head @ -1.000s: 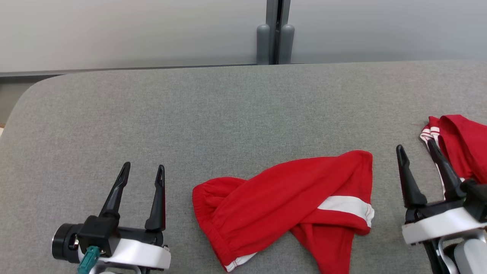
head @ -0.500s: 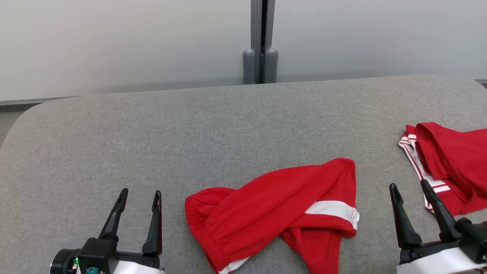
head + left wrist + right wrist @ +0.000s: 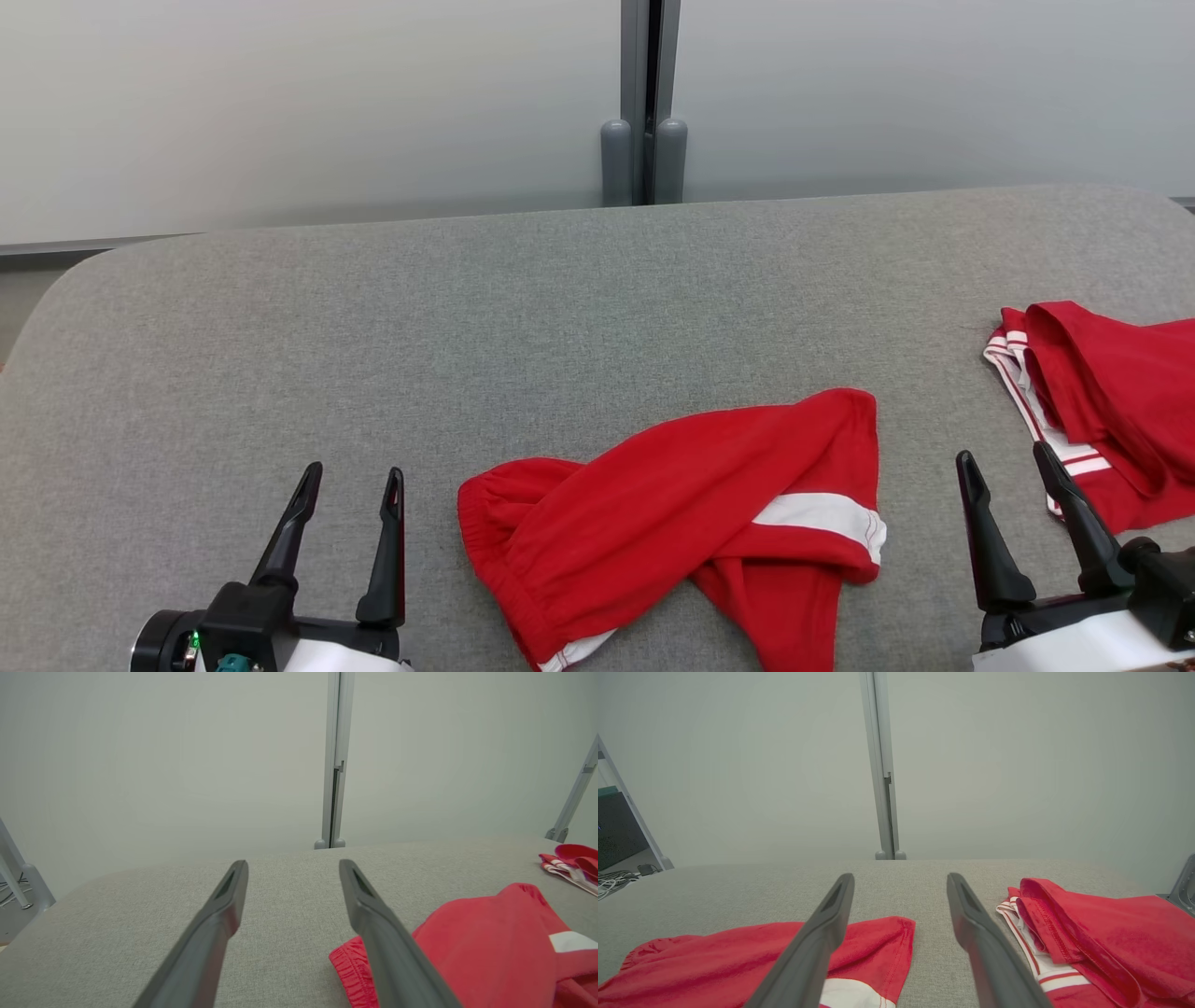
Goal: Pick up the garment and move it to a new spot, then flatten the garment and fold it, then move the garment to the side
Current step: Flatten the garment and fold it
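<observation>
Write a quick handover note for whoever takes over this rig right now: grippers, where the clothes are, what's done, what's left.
Left gripper: open, empty, just left of the red shorts.
Right gripper: open, empty, between the shorts and a second red garment at the right edge.
Shorts: crumpled and twisted on the grey table, near the front, touched by neither gripper.
Done: nothing visible on these shorts.
Left: pick up, move, flatten, fold, set aside.
</observation>
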`<state>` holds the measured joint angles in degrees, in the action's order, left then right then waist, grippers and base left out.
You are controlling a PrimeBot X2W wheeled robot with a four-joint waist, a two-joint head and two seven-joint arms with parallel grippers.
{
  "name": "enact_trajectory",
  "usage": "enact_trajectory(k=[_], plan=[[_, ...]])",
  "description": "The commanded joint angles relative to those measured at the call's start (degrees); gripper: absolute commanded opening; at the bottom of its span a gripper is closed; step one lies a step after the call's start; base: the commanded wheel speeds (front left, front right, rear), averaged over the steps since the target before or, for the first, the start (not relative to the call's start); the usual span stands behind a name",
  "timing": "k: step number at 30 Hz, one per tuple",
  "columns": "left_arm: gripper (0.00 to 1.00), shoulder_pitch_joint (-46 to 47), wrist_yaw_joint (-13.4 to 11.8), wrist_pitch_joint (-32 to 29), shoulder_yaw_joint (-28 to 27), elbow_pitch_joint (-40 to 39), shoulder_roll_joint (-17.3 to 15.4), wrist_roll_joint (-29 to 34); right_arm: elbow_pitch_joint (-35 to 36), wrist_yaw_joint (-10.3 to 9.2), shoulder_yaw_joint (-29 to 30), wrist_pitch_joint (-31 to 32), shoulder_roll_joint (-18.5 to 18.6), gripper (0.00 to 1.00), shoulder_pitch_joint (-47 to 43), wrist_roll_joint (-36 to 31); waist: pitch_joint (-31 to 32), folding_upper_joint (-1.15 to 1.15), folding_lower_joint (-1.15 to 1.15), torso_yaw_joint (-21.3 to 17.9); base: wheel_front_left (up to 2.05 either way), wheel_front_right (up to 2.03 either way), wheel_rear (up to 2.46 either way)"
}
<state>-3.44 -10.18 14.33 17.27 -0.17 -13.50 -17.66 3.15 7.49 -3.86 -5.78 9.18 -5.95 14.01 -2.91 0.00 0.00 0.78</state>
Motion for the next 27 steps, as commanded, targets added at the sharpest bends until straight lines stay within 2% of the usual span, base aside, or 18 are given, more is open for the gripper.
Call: enact_trajectory(k=[1, 20, 23, 27], plan=[[1.00, -0.29, -0.40, -0.06, 0.06, -0.36, -0.21, 0.20, 0.01, 0.00, 0.15, 0.16, 0.11, 1.00, -0.10, 0.08, -0.04, 0.00, 0.00, 0.08, 0.00, 0.00, 0.00], [1.00, 0.23, -0.01, -1.83, 1.97, -1.23, -0.48, -0.23, -0.68, 0.00, -0.09, -0.31, 0.32, 1.00, 0.76, 0.84, -0.55, 0.00, 0.00, 0.86, 0.00, 0.00, 0.00], [1.00, -0.58, 1.19, -3.37, 3.11, -0.62, -0.14, -1.52, -0.70, 0.00, 0.05, -0.20, 0.38, 1.00, 0.79, 0.76, -0.64, 0.00, 0.00, 0.90, 0.00, 0.00, 0.00], [1.00, -1.73, 4.82, -7.85, 5.87, -0.11, 0.17, -4.74, -0.66, 0.00, 0.32, -0.16, 0.54, 1.00, 0.74, 0.84, -0.88, 0.00, 0.00, 1.13, 0.00, 0.00, 0.00]])
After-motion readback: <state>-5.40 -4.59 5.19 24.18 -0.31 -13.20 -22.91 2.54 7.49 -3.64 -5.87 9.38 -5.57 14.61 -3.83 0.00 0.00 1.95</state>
